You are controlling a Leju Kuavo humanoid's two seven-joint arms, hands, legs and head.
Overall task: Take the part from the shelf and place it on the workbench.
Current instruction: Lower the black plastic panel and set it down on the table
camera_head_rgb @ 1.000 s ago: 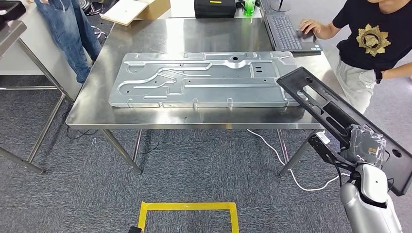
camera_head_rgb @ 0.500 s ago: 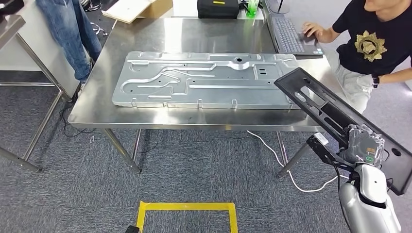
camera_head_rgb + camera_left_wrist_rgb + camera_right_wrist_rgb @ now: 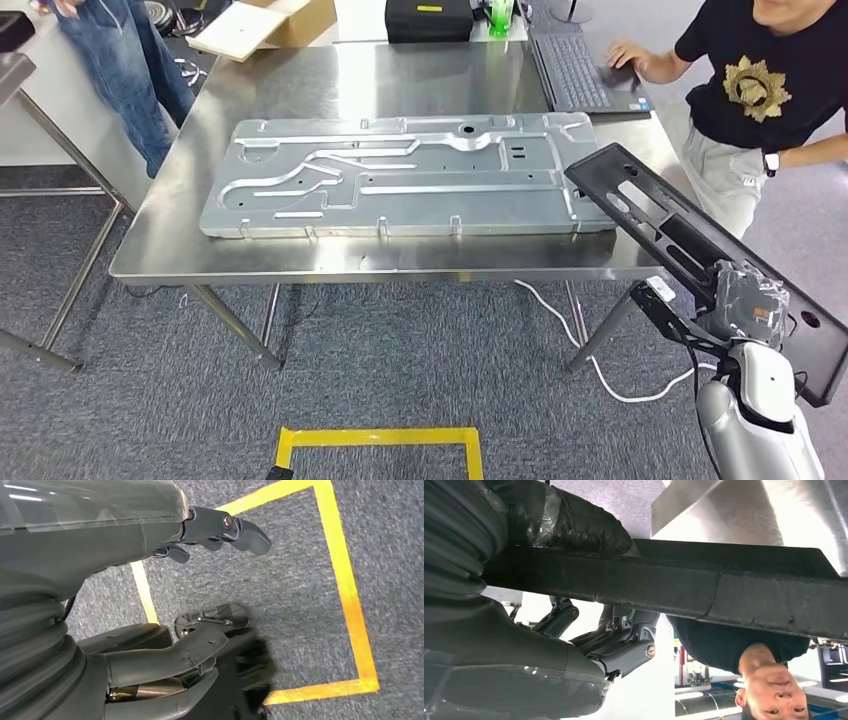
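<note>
My right hand (image 3: 748, 300) holds a long black plastic part (image 3: 660, 225) at the right of the head view. The part slants up and away from the hand, and its far end hangs over the right front corner of the steel workbench (image 3: 330, 258). In the right wrist view the same black part (image 3: 724, 590) runs across the picture, gripped between the thumb and the darker fingers (image 3: 624, 635). My left hand (image 3: 215, 527) hangs low over the grey carpet, fingers apart and holding nothing.
A large stamped metal panel (image 3: 400, 185) covers much of the workbench. A laptop (image 3: 575, 70) and a black case (image 3: 428, 18) sit at the back. One person (image 3: 770, 90) sits at the right end, another (image 3: 120, 60) stands at the far left. Yellow tape (image 3: 375, 438) marks the floor.
The whole scene has slid a little left and down in the head view, so the camera has moved. The black part stays in my right hand, at about the same spot in the picture.
</note>
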